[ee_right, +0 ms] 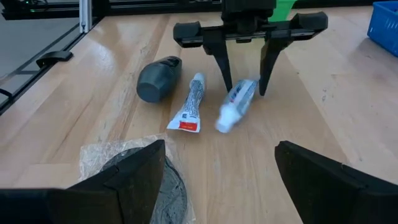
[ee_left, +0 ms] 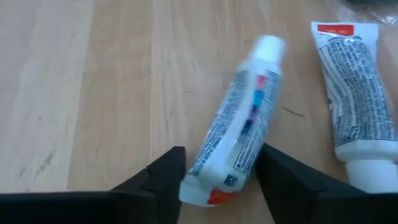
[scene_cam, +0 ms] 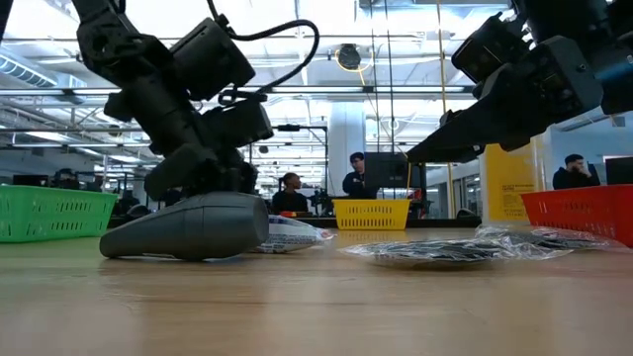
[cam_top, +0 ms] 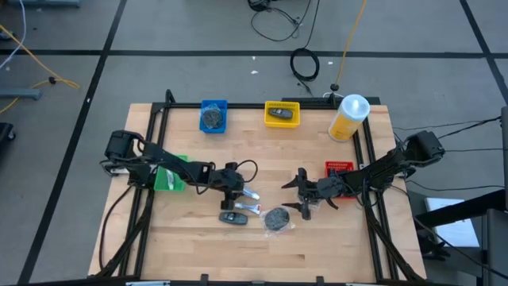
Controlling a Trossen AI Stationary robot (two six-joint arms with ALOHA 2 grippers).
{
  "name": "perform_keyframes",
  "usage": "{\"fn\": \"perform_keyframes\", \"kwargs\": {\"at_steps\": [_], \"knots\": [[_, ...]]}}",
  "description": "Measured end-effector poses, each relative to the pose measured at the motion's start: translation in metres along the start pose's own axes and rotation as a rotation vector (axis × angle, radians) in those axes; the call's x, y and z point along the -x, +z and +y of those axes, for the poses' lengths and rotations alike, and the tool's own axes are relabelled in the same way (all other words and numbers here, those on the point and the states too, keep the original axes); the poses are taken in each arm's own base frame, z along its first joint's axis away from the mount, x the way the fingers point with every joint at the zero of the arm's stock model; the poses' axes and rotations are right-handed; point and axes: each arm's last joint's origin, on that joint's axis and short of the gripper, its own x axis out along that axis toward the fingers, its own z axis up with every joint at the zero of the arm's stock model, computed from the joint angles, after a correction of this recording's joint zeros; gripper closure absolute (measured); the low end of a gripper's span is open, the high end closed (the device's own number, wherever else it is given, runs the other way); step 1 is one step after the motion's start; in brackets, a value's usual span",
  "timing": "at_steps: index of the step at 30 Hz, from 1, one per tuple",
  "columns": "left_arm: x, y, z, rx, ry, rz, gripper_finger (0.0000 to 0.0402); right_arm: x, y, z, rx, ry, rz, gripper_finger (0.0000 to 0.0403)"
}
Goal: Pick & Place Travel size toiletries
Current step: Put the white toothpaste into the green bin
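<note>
Toothpaste tube (ee_left: 239, 124) between left claw (ee_left: 217, 180) fingers: motion-blurred, print unreadable. Second tube (ee_left: 357, 106): cap end cut off. Wrapped disc (ee_right: 140, 180) half hidden behind right claw finger (ee_right: 134, 180).

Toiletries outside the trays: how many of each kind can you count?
White tubes: 2
Dark bottle: 1
Wrapped grey discs: 2
Total: 5
</note>
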Motion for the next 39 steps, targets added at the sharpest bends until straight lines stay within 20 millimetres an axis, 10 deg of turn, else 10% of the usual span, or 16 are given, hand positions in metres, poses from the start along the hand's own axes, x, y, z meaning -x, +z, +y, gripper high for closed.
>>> {"fn": "perform_keyframes", "kwargs": {"at_steps": [13, 29, 39], "knots": [[0.029, 0.011, -0.011, 0.185, 0.032, -0.013, 0.0390, 0.000, 0.000, 0.000, 0.002, -0.003, 0.000, 0.0110], [0.203, -0.007, -0.047, 1.042, 0.338, 0.400, 0.0385, 0.000, 0.000, 0.000, 0.003, -0.005, -0.001, 0.0110], [0.201, -0.045, -0.037, 1.198, 0.676, 0.545, 0.0385, 0.000, 0.000, 0.000, 0.002, -0.004, -0.002, 0.0110]]}}
